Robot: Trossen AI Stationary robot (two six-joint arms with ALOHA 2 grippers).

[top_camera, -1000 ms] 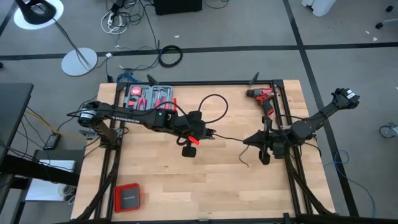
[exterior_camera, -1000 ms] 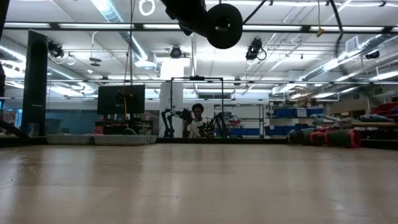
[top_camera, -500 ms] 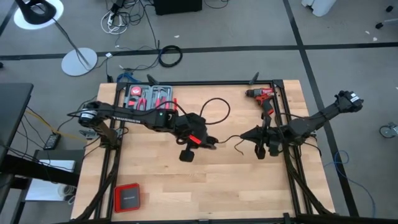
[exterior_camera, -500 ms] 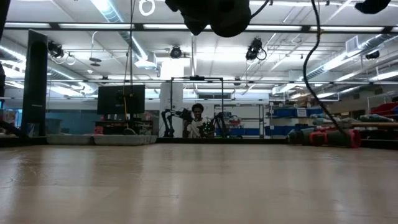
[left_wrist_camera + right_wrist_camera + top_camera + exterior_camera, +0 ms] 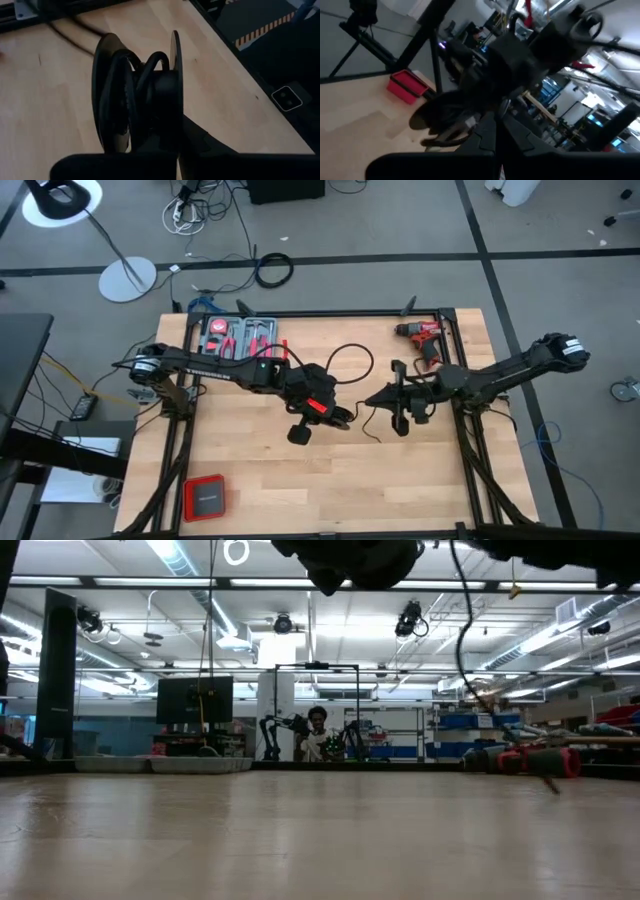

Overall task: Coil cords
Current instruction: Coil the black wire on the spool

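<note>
**Thin cord held between two arms over the table**

High view: the left gripper [image 5: 335, 418] and the right gripper [image 5: 385, 402] are seen close together near the middle of the table [image 5: 260, 480]. The left arm's own cable is looped at 12 o'clock from the left gripper. The red drill [image 5: 424, 336] is seen at 1 o'clock, by the right arm.

Low view: a piece of cord [image 5: 462, 630] is hung from above.

Left wrist view: cord turns are wound on a black spool [image 5: 137, 100], which is grasped by the left claw.

Right wrist view: the right claw is clenched.
</note>
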